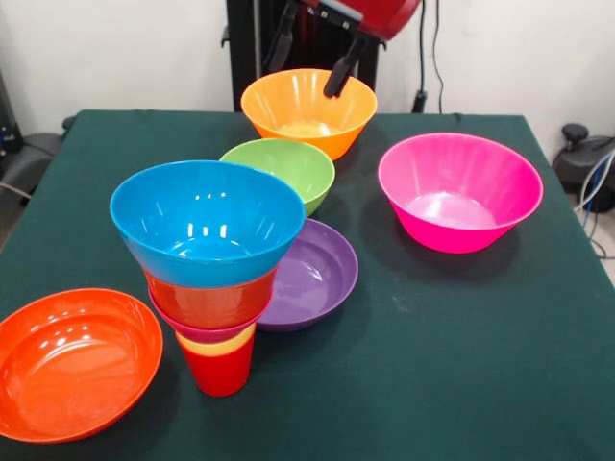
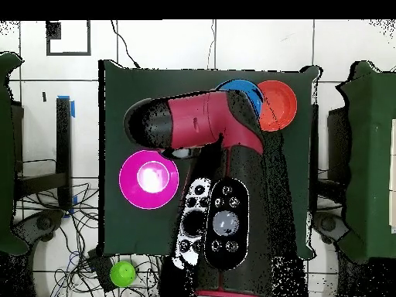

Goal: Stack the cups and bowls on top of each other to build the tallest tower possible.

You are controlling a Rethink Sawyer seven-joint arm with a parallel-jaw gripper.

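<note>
Open, empty hand above orange bowl; blue-topped tower on red cup.

Green-clothed table carries tower, five loose bowls

Tower before 5 bowls

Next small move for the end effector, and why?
Probably lower onto the far rim of the light orange bowl and grip it: the end effector hangs open just above it, empty, and the tower, topped by the blue bowl, can take more.
</note>
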